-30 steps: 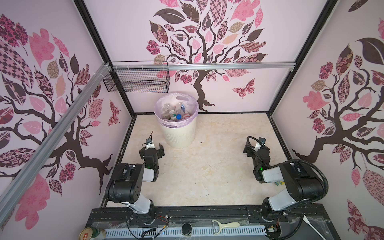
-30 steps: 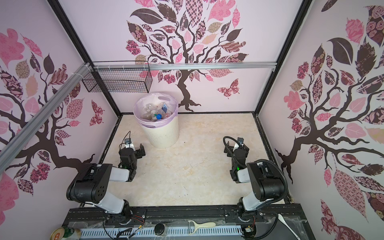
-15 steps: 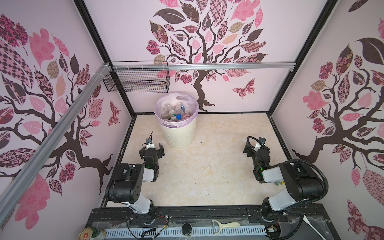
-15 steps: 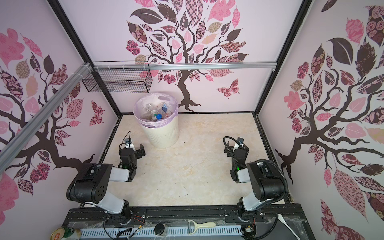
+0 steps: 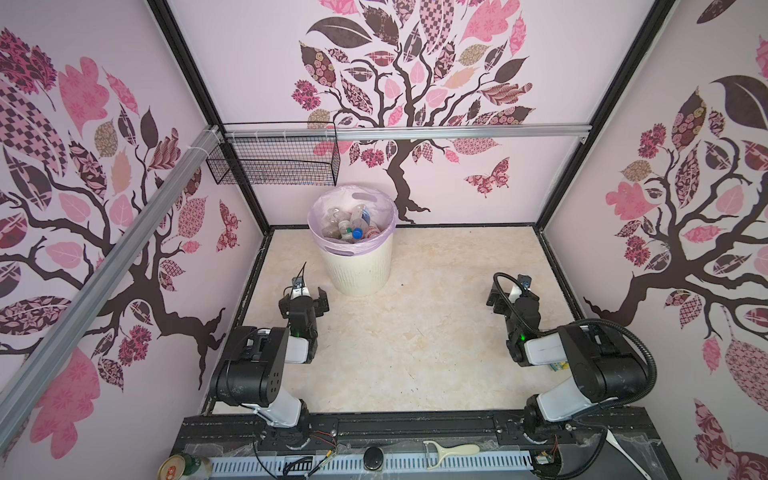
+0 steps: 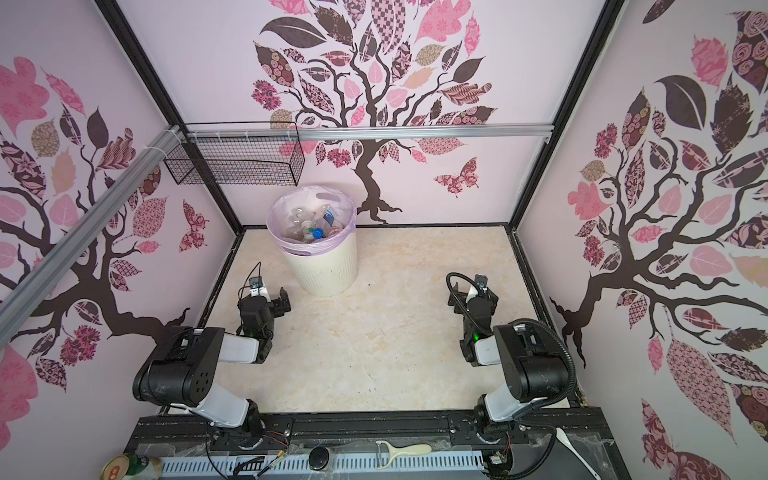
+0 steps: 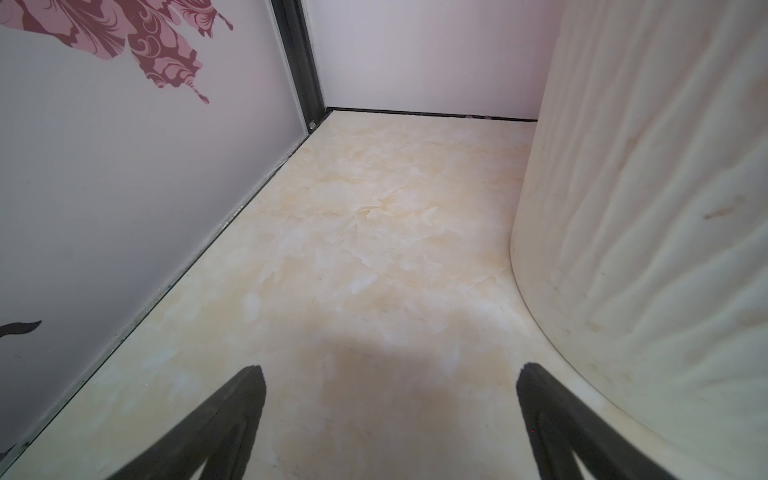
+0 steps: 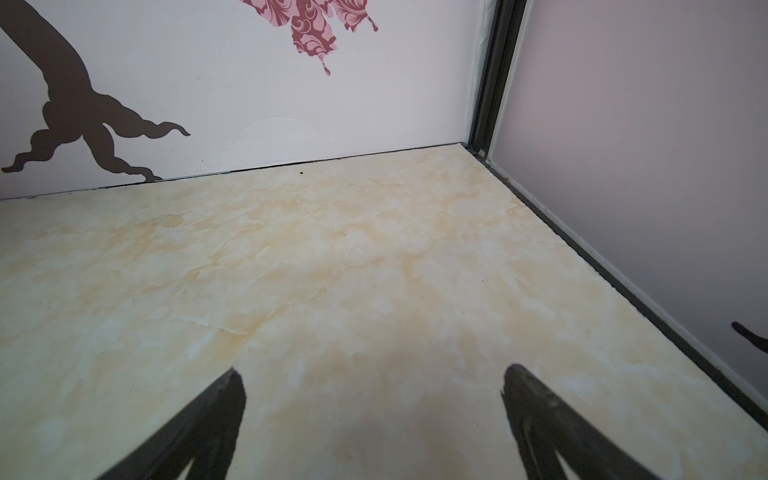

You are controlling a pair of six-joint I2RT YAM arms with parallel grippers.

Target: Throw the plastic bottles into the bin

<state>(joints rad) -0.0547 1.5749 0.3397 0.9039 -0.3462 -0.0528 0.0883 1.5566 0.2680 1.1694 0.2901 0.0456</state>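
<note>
— Marbled tabletop [image 5: 415, 340] looks bare from where I stand. Is anything held?
— No. The left claw [image 7: 390, 374] has its jaws spread wide with nothing between them. It sits low over the tabletop, just beside the wall of the bin [image 7: 644, 208]. The right claw [image 8: 374, 374] is the same, spread and empty. It faces the far right corner, well apart from the bin.
— And the bottles [image 5: 351, 226]?
— Heaped inside the bin, down in its lilac liner. I can pick out a blue cap among the clear ones, and in both top views I see none lying on the tabletop.
— So which step is this?
— The end of it, I'd say. The throwing looks done, and both arms sit folded near their bases. A green-yellow packet [image 5: 559, 365] peeks from under the right arm, but that's no bottle.
— Anything next?
— Only if a bottle is hiding behind an arm. Then the nearer claw would have to find it, close on its body and carry it up over that tall rim before letting go. Otherwise I'd judge there's nothing left but to rest.
</note>
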